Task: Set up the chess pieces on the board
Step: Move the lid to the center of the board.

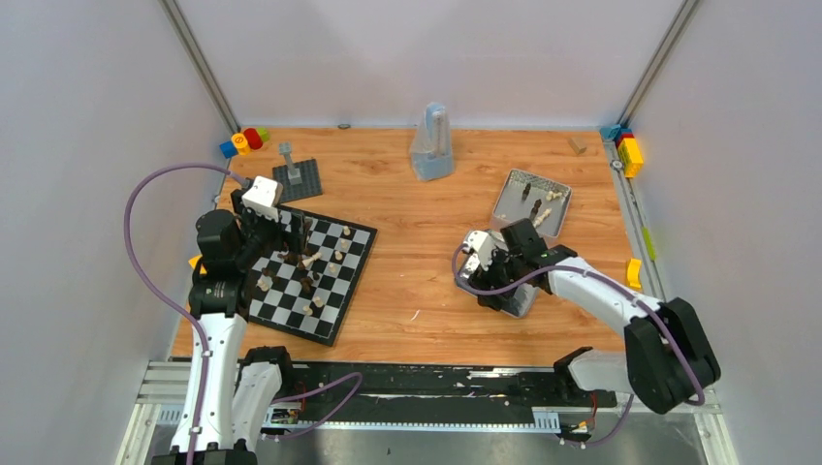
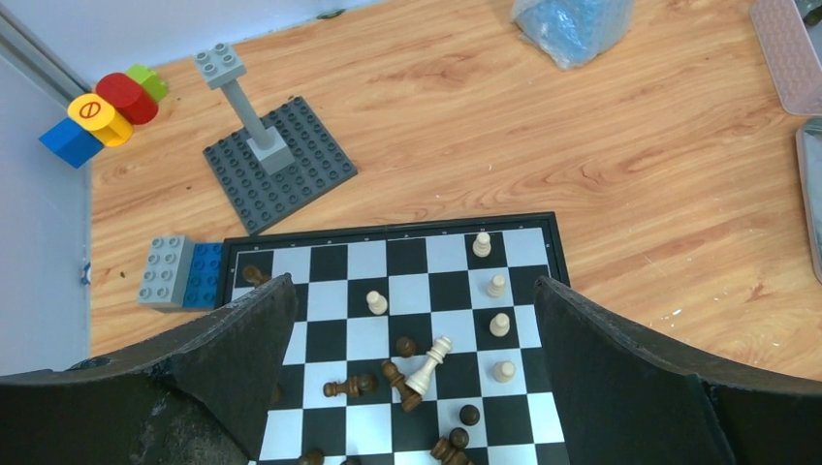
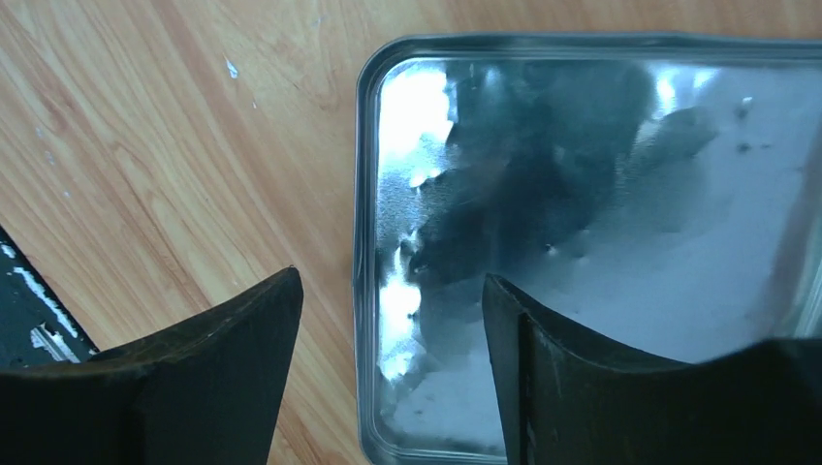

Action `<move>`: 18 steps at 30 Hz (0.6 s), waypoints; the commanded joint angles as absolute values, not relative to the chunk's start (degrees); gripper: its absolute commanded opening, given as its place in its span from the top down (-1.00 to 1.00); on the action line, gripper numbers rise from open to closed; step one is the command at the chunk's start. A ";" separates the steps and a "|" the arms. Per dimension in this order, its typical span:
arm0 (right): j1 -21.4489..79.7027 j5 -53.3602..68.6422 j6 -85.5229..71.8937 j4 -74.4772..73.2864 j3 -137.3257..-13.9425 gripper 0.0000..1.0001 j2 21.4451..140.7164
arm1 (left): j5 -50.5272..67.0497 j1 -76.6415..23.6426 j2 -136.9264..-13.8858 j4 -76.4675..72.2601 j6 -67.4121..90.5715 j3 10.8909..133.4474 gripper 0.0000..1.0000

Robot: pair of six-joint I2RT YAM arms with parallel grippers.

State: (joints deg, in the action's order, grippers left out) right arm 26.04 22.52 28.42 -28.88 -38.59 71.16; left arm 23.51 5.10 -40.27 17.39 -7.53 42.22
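1. Two claws, both spread wide and gripping nothing: the left claw (image 2: 412, 291) hangs over the board (image 2: 388, 231), and the right claw (image 3: 390, 281) hangs over a shiny tray (image 3: 363, 242), whose rim runs between its fingers.
2. On the left side of the desk (image 1: 436, 252), the board lies at an angle, just ahead of the left arm.
3. Among the chess pieces (image 2: 431, 363) on the board, four pale pawns (image 2: 499, 325) stand upright in a line down the column one in from the edge, with a fifth pale one apart from them.
4. Near the middle of the board, a tall pale piece leans against toppled dark pieces (image 2: 399, 383).
5. More chess pieces lie in a second tray (image 1: 504, 208), beyond the right claw.
6. Past the board stands a grey studded baseplate (image 2: 310, 165) with a thin tower, and colourful blocks (image 2: 107, 111) sit in the corner.
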 commanded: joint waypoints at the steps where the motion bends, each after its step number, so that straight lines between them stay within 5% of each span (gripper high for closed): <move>1: 28.87 17.35 31.42 -28.13 -39.24 -0.28 75.83 | 24.38 4.95 -40.21 16.35 -8.63 43.21 -1.00; 9: 32.53 14.55 32.62 -31.28 -36.81 0.11 77.28 | 24.84 4.90 -40.32 16.17 -8.54 42.90 -1.00; 18: 32.66 7.53 35.61 -38.25 -32.17 0.99 70.49 | 25.28 4.91 -40.49 15.94 -8.42 42.83 -1.00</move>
State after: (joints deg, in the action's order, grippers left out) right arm 32.77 12.67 33.04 -31.38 -35.51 74.19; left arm 24.01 5.10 -40.45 17.39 -7.81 42.22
